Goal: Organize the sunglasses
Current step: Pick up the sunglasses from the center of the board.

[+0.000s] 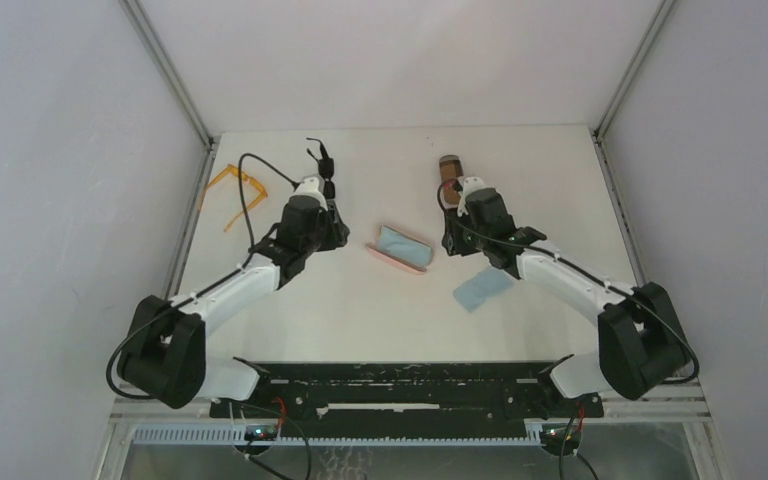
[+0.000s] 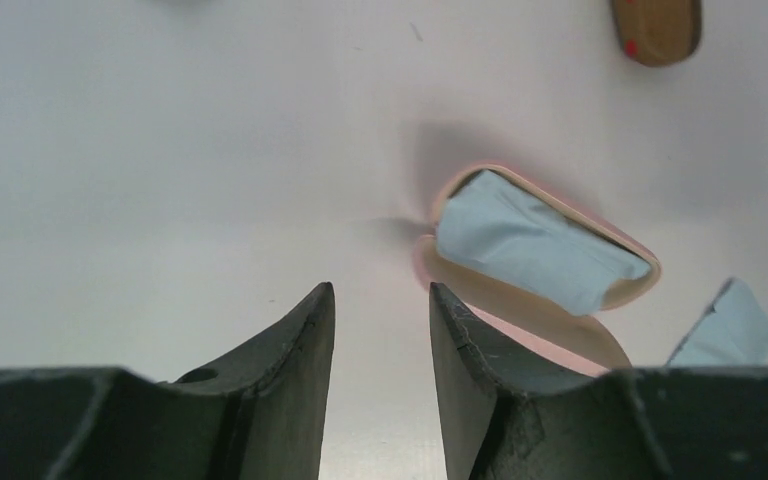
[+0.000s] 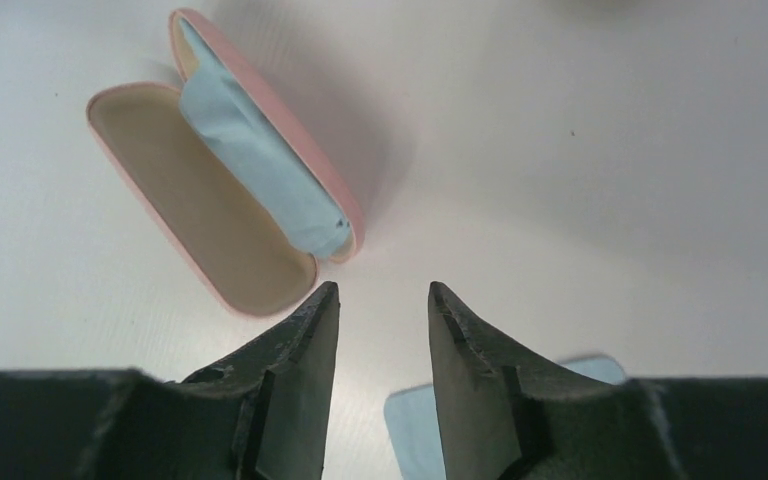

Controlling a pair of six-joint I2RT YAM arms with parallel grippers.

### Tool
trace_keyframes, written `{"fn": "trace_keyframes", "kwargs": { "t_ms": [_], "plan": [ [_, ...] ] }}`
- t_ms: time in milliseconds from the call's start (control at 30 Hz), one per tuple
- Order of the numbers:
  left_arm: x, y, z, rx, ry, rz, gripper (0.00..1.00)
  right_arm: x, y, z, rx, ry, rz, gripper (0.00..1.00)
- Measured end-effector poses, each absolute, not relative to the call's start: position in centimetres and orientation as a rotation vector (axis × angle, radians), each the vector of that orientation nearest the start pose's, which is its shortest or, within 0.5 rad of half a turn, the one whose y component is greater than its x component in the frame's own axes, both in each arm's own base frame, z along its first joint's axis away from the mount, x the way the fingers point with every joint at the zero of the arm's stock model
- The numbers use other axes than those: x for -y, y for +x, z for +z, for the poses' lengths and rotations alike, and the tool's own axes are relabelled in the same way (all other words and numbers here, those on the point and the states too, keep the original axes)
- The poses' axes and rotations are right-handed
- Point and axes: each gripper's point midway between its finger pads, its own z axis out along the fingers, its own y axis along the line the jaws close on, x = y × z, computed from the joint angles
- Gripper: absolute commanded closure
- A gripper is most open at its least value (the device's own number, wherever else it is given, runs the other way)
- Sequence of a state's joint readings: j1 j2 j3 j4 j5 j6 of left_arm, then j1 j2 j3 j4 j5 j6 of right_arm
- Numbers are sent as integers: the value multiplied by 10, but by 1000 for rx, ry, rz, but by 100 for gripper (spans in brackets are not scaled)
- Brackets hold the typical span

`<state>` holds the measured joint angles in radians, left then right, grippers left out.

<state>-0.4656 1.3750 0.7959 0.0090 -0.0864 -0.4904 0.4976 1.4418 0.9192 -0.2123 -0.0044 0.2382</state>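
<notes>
Arm bases (image 1: 170, 355) on black rail (image 1: 400, 385); white table (image 1: 360, 315), pale walls (image 1: 60, 150), orange sunglasses (image 1: 237, 186) far left; both jaws parted, empty

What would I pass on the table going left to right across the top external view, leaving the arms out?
In order: orange sunglasses → black sunglasses → open pink case with a folded blue cloth inside → brown case → loose blue cloth.
</notes>
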Motion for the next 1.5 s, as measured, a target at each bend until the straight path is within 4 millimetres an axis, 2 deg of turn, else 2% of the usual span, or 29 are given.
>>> {"fn": "trace_keyframes", "kwargs": {
  "t_ms": [133,333,533,667,767,967,1067,1267,1500],
  "plan": [
    [159,348,127,-2159,-144,-400,53,-184,315,111,-2310,-286,387,57],
    [141,339,129,-2153,-180,-335,48,-171,289,112,-2308,-244,411,51],
    [118,346,128,-2140,-236,-235,43,-166,268,112,-2298,-209,460,48],
    [108,356,127,-2140,-265,-183,42,-164,255,106,-2312,-188,493,48],
    [100,373,130,-2132,-301,-163,41,-165,247,101,-2330,-189,512,47],
    [85,424,141,-2099,-318,-135,39,-169,239,98,-2343,-207,529,47],
    [86,453,142,-2096,-289,-138,33,-170,239,98,-2342,-209,530,47],
    [101,515,138,-2095,-221,-153,29,-170,240,97,-2341,-210,530,47],
    [106,559,125,-2115,-212,-130,28,-174,242,91,-2356,-217,535,47]
  ]
}}
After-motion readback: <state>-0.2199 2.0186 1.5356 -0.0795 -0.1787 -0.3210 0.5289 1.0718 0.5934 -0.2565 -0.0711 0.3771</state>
